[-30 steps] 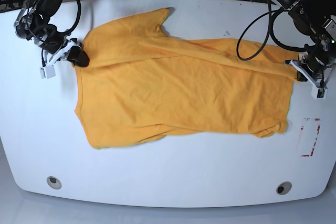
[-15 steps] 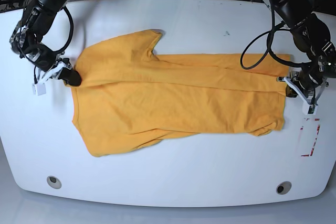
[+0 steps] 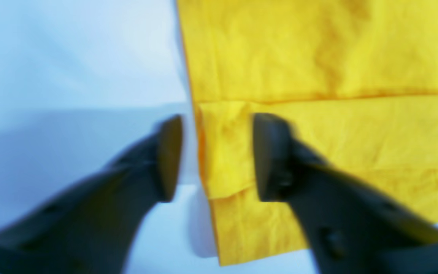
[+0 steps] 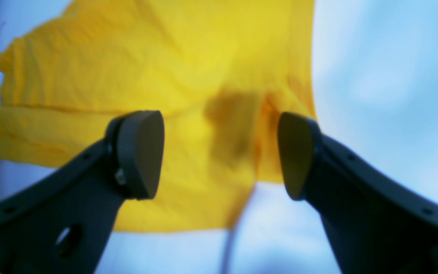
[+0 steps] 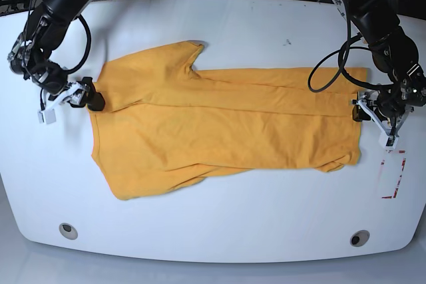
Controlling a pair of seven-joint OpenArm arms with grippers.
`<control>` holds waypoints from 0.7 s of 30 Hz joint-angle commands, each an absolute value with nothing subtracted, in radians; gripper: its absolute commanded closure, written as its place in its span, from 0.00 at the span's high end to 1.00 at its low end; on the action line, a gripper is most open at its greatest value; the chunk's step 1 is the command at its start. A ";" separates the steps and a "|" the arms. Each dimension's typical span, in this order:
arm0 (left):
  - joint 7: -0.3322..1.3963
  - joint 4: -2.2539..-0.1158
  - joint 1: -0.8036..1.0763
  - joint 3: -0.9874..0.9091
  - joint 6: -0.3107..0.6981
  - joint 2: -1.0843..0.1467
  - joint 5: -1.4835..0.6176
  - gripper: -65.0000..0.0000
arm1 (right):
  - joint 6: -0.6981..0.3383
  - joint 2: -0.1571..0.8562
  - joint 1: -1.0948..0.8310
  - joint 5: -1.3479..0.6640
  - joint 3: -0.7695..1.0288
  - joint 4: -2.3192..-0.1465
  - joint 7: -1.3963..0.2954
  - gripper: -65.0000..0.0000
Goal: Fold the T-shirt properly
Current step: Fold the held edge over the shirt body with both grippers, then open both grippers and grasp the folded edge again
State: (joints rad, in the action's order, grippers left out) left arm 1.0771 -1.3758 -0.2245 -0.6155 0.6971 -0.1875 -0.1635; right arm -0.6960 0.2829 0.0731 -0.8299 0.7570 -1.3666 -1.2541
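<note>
i see the t-shirt (image 5: 219,121) lying spread on the white table (image 5: 219,224), with its far long edge folded over toward the middle. my left gripper (image 3: 215,156) is above the shoulder end of the shirt, jaws apart, one finger over the folded edge and one over bare table. my right gripper (image 4: 219,152) is at the hem end, jaws wide apart above the cloth, holding nothing.
</note>
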 commanded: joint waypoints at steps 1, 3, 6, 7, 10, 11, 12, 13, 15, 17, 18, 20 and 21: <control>1.063 -1.397 -0.239 -0.618 0.698 -0.206 -0.171 0.53 | -0.698 0.315 0.039 -0.848 0.799 -1.426 -1.237 0.68; 1.063 -1.417 -0.237 -0.616 0.698 -0.220 -0.171 0.53 | -0.698 0.295 0.002 -0.848 0.809 -1.445 -1.237 0.67; 1.063 -1.431 -0.203 -0.613 0.698 -0.222 -0.173 0.53 | -0.698 0.269 -0.039 -0.842 0.826 -1.457 -1.237 0.67; 1.063 -1.432 -0.199 -0.611 0.698 -0.220 -0.173 0.53 | -0.698 0.265 -0.047 -0.840 0.832 -1.455 -1.237 0.67; 1.063 -1.432 -0.189 -0.575 0.698 -0.191 -0.173 0.53 | -0.698 0.234 -0.085 -0.840 0.834 -1.455 -1.218 0.67; 1.063 -1.432 -0.182 -0.575 0.698 -0.186 -0.173 0.53 | -0.698 0.231 -0.091 -0.840 0.831 -1.455 -1.214 0.67; 1.063 -1.432 -0.170 -0.575 0.698 -0.185 -0.173 0.53 | -0.698 0.228 -0.096 -0.840 0.831 -1.455 -1.213 0.67; 1.063 -1.432 -0.159 -0.572 0.698 -0.183 -0.173 0.53 | -0.698 0.223 -0.096 -0.842 0.831 -1.455 -1.213 0.67; 1.063 -1.432 -0.156 -0.570 0.698 -0.174 -0.173 0.53 | -0.698 0.202 -0.096 -0.840 0.829 -1.455 -1.213 0.67; 1.063 -1.431 -0.150 -0.558 0.698 -0.154 -0.173 0.51 | -0.698 0.174 -0.096 -0.840 0.828 -1.457 -1.213 0.67; 1.063 -1.432 -0.147 -0.547 0.698 -0.150 -0.173 0.49 | -0.698 0.162 -0.097 -0.840 0.828 -1.458 -1.213 0.67; 1.061 -1.431 -0.133 -0.524 0.698 -0.150 -0.171 0.44 | -0.698 0.142 -0.102 -0.840 0.805 -1.457 -1.213 0.67; 1.053 -1.429 -0.124 -0.519 0.698 -0.150 -0.170 0.42 | -0.698 0.137 -0.107 -0.839 0.786 -1.454 -1.211 0.67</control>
